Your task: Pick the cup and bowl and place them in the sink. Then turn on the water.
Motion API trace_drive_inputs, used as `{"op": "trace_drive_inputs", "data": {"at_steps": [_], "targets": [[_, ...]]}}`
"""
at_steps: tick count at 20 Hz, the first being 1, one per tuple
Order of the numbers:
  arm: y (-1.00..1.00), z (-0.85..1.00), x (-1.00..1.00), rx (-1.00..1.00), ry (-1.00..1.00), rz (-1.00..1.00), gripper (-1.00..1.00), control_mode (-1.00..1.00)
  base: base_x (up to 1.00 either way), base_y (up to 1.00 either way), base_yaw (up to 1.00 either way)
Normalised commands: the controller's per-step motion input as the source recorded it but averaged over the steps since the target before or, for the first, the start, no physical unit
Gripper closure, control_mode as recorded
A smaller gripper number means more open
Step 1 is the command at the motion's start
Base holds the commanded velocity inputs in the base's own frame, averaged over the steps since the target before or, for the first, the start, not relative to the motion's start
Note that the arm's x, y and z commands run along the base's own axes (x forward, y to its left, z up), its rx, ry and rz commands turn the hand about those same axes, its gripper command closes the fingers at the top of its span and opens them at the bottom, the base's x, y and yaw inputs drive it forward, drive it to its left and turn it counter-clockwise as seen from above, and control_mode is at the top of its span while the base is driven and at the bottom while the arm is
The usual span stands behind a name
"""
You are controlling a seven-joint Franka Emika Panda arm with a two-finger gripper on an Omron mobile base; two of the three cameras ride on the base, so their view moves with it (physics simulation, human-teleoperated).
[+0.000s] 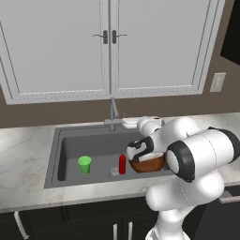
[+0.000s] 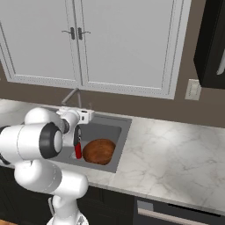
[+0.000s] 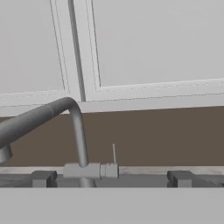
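The cup [image 1: 84, 164] and the bowl [image 2: 99, 151] both sit in the sink [image 1: 70, 143], so you can judge the placing steps done. The step in hand is the water; no stream falls from the faucet [image 3: 65, 127] spout.

End effector state: the gripper [image 3: 111, 178] is released, jaws spread wide, holding nothing. In the hand view its two fingertips [image 3: 43, 178] stand to either side of the faucet base, with the cabinet doors [image 3: 153, 43] beyond.

Positions relative to the gripper:
- Faucet base and its thin upright lever [image 3: 113, 154]: straight ahead, near, between the jaws' lines.
- Spout: ahead, arching up and off to the left.
- Bowl: below and behind, at the near right of the basin.
- Red bottle [image 1: 122, 164]: below, beside the bowl.
- Cup: below, well off to the left.

Next move, as a judgement: advance toward the lever and push it aside. The lever is slim, so align carefully; a miss would strike the faucet body.
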Motion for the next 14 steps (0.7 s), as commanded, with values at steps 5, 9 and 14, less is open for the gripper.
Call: {"op": "trace_drive_inputs", "data": {"at_steps": [5, 9, 14], "targets": [[0.00, -0.06, 0.11, 0.00, 0.00, 0.00, -1.00, -1.00, 0.00, 0.00, 0.00], [0.00, -0.05, 0.14, 0.00, 0.00, 0.00, -1.00, -1.00, 0.00, 0.00, 0.00], [0.00, -0.07, 0.12, 0.00, 0.00, 0.00, -1.00, -1.00, 0.00, 0.00, 0.00]]}}
